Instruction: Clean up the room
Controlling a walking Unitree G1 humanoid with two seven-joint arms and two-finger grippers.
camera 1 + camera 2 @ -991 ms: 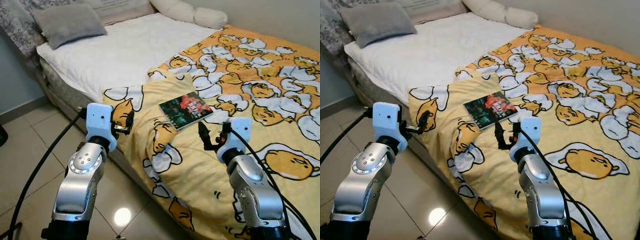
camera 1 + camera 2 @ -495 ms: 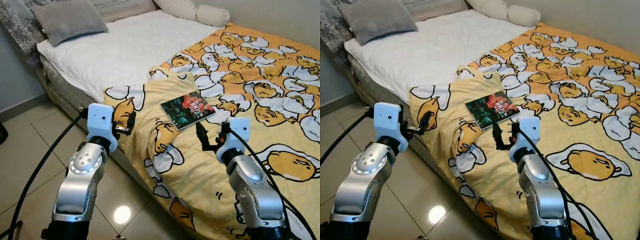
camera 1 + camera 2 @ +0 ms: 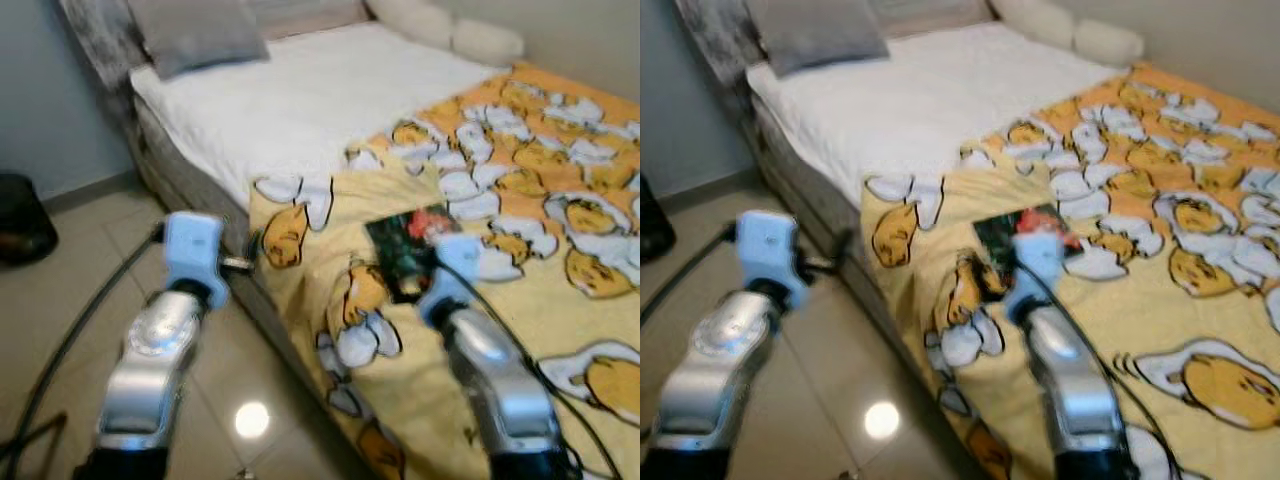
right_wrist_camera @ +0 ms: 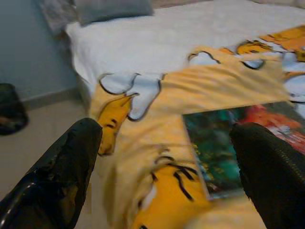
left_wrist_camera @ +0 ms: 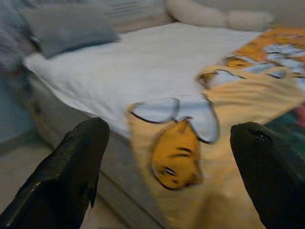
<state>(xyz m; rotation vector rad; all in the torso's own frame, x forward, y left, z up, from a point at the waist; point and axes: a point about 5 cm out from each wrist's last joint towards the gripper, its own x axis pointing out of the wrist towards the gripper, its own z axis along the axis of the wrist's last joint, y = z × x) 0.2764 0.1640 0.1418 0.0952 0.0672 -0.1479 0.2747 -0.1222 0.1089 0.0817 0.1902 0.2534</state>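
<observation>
Both jaws gape wide, holding nothing. Right gripper [image 4: 162, 167] hangs just short of the book [image 4: 238, 148], which lies flat on the blanket [image 3: 560, 330]. Left gripper [image 5: 167, 171] sits well off, by the blanket's hanging edge, so right's nearer.

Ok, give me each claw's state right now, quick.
Left claw: open, holding nothing, beside the bed edge.
Right claw: open, holding nothing, over the book on the blanket.

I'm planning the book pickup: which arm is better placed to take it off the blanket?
Right, probably. The right gripper hangs open just short of the book on the yellow blanket; the left gripper is off the bed's edge.
</observation>
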